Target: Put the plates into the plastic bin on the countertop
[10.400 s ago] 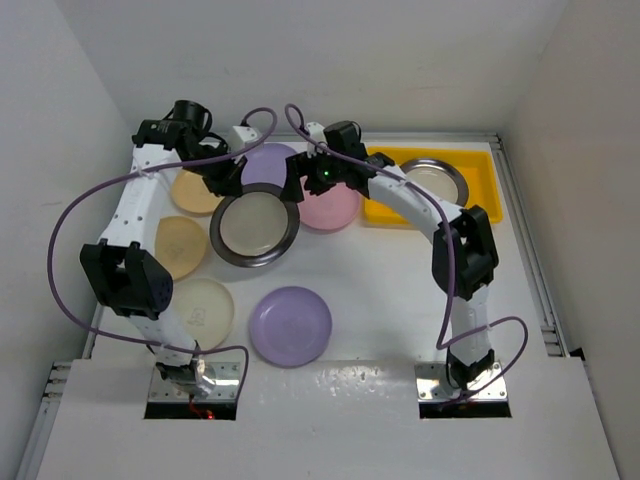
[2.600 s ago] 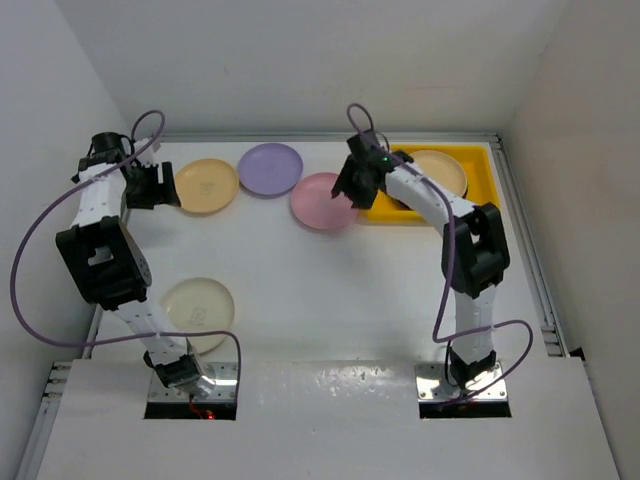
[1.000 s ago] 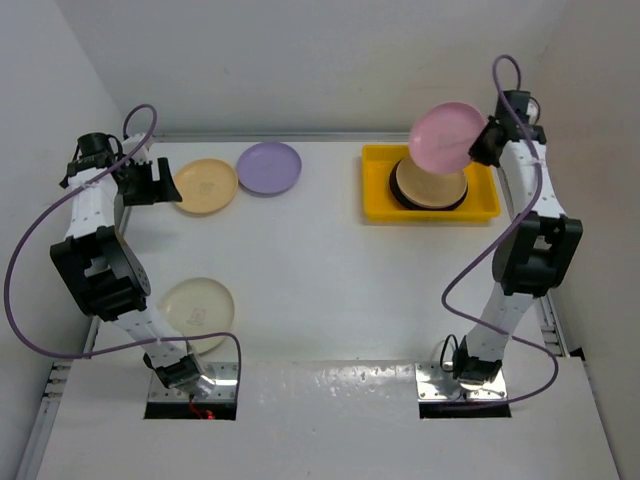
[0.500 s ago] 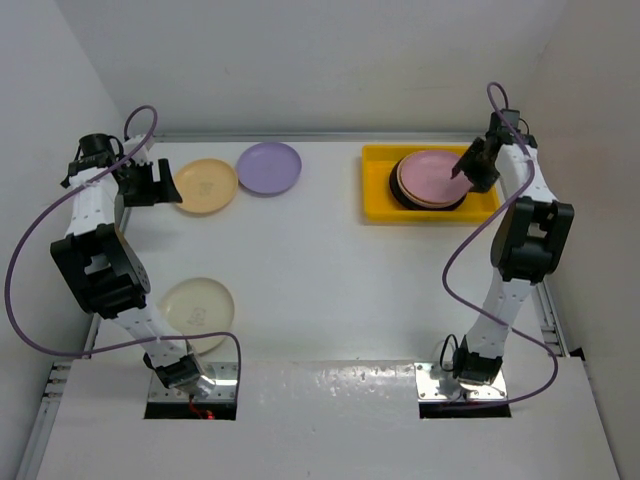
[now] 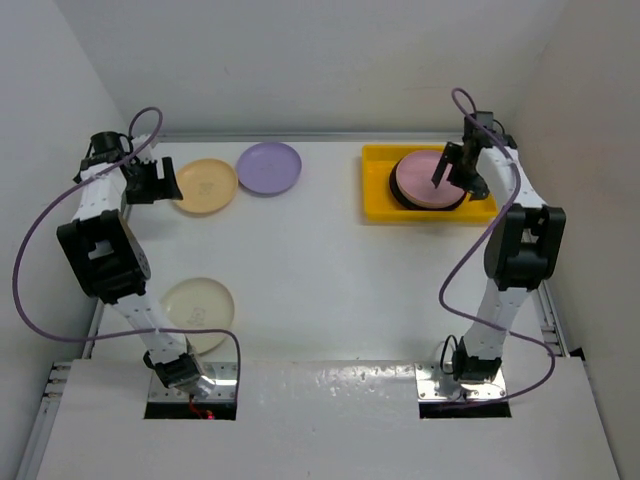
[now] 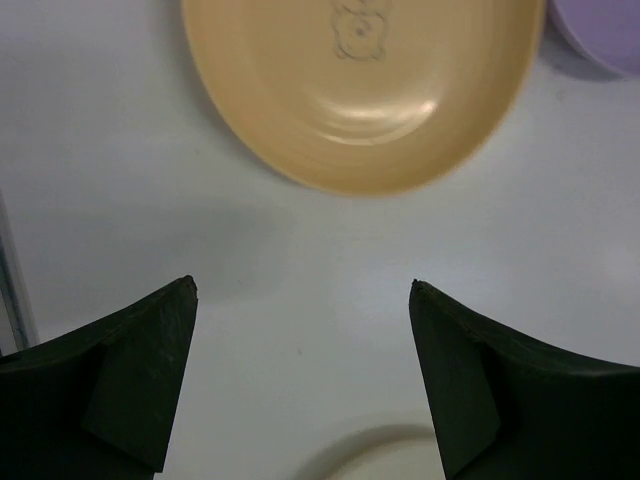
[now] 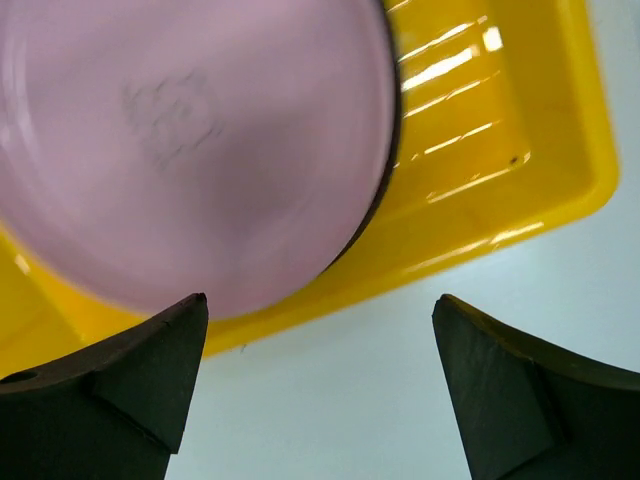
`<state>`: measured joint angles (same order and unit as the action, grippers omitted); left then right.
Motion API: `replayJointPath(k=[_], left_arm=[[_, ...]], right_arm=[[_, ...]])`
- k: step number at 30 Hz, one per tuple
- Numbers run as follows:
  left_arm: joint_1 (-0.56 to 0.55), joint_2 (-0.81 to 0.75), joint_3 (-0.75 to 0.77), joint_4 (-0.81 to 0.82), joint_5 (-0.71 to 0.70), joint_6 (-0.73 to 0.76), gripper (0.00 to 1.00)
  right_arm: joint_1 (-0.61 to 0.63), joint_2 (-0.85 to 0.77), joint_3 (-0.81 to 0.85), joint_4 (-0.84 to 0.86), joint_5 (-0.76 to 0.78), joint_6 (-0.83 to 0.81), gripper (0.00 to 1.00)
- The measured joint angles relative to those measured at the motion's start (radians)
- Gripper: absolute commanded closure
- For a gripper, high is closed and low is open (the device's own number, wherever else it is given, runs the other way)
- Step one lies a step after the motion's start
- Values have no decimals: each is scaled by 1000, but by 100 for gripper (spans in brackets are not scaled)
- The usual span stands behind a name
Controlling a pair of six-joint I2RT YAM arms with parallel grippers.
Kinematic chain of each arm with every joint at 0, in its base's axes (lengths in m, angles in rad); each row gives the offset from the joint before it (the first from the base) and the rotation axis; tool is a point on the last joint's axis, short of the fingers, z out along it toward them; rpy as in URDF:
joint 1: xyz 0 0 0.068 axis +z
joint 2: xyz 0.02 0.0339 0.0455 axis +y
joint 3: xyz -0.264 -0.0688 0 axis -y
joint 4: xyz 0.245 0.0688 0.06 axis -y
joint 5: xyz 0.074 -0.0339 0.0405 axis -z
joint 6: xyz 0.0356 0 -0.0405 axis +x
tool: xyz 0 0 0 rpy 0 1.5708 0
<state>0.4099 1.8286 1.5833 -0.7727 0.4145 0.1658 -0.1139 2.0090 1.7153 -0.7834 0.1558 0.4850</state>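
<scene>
"What's on the left?"

"The left claw [image 6: 300, 290] is spread wide and holds nothing. It hangs just beside a yellow plate [image 5: 205, 185]. A cream plate [image 5: 197, 305] lies nearer the front. A purple plate [image 5: 269, 167] sits by the yellow one. All are on the white table [image 5: 330, 280]."

"And on the right?"

"A pink plate [image 5: 425, 178] lies on a dark plate [image 5: 393, 190] in the yellow bin [image 5: 375, 205]. The right claw [image 7: 320, 300] is wide too and empty, over the bin's edge."
</scene>
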Motion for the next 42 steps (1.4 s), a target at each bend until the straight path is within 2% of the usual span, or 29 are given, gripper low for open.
replayJointPath(k=[4, 9, 12, 13, 15, 16, 17, 20, 23, 27, 29, 32, 35, 36, 42], left_arm=[[-13, 196, 98, 105, -85, -91, 14], [-31, 440, 269, 179, -106, -159, 16], [-67, 495, 317, 199, -151, -175, 34], [-83, 500, 325, 210, -167, -178, 50], [-107, 506, 325, 217, -202, -179, 67], [-115, 510, 322, 219, -206, -177, 92], [-122, 511, 317, 227, -218, -179, 100], [-120, 495, 293, 261, -198, -182, 100], [-96, 435, 198, 282, -149, -164, 100], [-74, 299, 84, 164, -93, -71, 100], [-93, 214, 75, 104, -61, -19, 100], [-192, 64, 93, 43, -32, 43, 100], [-305, -18, 153, 13, 13, 60, 100], [-344, -33, 172, 4, 35, 60, 100], [-452, -19, 216, -74, 106, 58, 100]], right_arm=[[124, -103, -72, 7, 5, -3, 10], [293, -157, -80, 34, -3, 7, 11], [338, -163, -89, 35, -3, 21, 15], [344, -165, -94, 35, -2, 24, 15], [356, -166, -100, 26, 2, 30, 18], [361, -166, -100, 21, 5, 31, 18], [366, -166, -100, 17, 9, 32, 19], [401, -166, -93, 7, 24, 25, 22], [455, -166, -69, -3, 23, -2, 23], [555, -164, -13, -3, -2, -77, 11], [614, -147, 46, -7, -17, -117, 9], [697, -83, 187, 8, -57, -139, 9], [749, -19, 275, 64, -102, -128, 17], [755, -14, 270, 89, -106, -115, 23], [725, -39, 79, 226, -67, -40, 41]])
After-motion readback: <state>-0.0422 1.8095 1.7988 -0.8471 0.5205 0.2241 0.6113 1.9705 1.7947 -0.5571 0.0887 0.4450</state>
